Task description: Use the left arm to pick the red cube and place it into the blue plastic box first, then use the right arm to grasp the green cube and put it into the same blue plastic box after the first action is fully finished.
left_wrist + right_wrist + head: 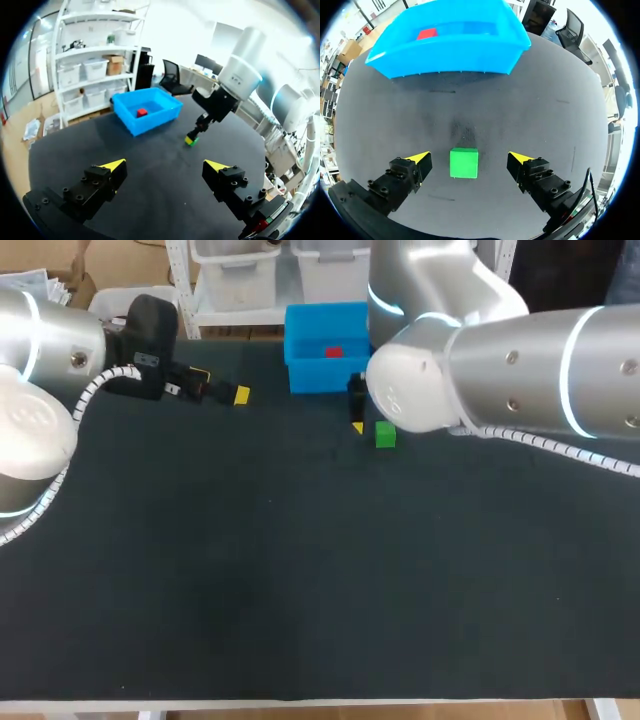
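Right gripper [470,158] stands wide open, green cube [464,164] flat between its fingers, faces square to them.

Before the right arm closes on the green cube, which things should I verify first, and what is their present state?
1. The red cube lies inside the blue box: ok.
2. The left gripper is open, empty and well away from the box: ok.
3. The green cube sits between the open fingers of the right gripper, with a gap on each side: ok.
4. The fingers are low enough to grip the cube's sides: cannot tell.
5. Nothing lies between the green cube and the box: ok.
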Controlling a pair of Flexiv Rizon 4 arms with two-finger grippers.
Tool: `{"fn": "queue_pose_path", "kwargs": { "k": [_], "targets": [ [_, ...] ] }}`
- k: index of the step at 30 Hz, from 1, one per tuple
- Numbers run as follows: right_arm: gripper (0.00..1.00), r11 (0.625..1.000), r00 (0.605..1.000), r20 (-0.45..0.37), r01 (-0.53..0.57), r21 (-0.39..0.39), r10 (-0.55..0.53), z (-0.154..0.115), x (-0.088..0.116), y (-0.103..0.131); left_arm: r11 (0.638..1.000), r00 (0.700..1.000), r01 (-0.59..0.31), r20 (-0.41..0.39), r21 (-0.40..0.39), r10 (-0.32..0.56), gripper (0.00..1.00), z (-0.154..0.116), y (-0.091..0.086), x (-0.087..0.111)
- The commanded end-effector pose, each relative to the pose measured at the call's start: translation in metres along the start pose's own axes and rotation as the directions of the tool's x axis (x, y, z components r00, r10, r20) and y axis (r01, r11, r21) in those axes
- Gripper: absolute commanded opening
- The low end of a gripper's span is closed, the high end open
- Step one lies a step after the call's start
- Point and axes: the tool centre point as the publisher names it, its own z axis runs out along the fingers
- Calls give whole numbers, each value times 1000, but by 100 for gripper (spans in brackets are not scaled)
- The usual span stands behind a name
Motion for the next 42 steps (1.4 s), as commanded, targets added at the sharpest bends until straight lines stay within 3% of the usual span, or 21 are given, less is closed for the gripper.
{"fn": "queue_pose_path", "kwargs": {
  "k": [1,26,27,28,29,31,42],
  "targets": [
    [100,1000,1000,-2,3,-2,-3,6,-4,1,1000,1000,-3,10,7,3,100,-1,1,2],
    [100,1000,999,-35,24,12,-23,21,-6,-2,1000,1000,-3,10,7,3,100,-1,1,2],
    [91,1000,999,-35,23,13,-23,22,-5,-2,1000,1000,-3,10,7,3,100,-1,1,2],
    [58,1000,999,-37,22,16,-21,22,-5,-2,1000,1000,-3,10,7,3,100,-1,1,2],
    [31,1000,999,-39,20,17,-19,22,-5,-3,1000,1000,-3,10,7,3,100,-1,1,2],
    [0,1000,999,-41,19,19,-18,22,-4,-3,1000,1000,-3,10,7,3,100,-1,1,2],
    [0,999,999,-50,16,32,-14,21,-1,-1,1000,1000,-3,10,7,3,100,-1,1,2]
  ]
}}
